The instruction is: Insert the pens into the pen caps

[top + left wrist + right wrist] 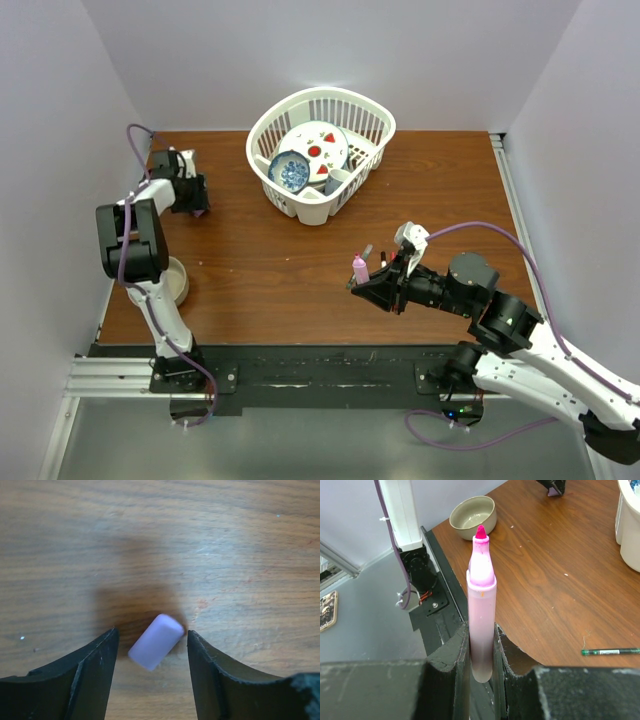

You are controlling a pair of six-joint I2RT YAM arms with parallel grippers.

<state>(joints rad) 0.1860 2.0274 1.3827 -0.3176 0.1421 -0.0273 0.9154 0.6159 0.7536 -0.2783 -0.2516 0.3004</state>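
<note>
A pale pink pen cap (156, 641) lies tilted on the wood, between the fingers of my left gripper (152, 634). That gripper is open, and neither finger touches the cap. In the top view the left gripper (192, 197) is low over the table's far left. My right gripper (481, 632) is shut on the thick pink marker (481, 595) and holds it upright with its bare pink tip up. It hangs above the table's near middle (368, 284), where the marker (360, 267) also shows. A thin dark pen (610, 651) lies on the table to its right.
A white basket (372, 118) with plates stands at the back centre. A beige bowl (177, 280) sits near the left arm, at the front left. The black base rail (300, 372) runs along the near edge.
</note>
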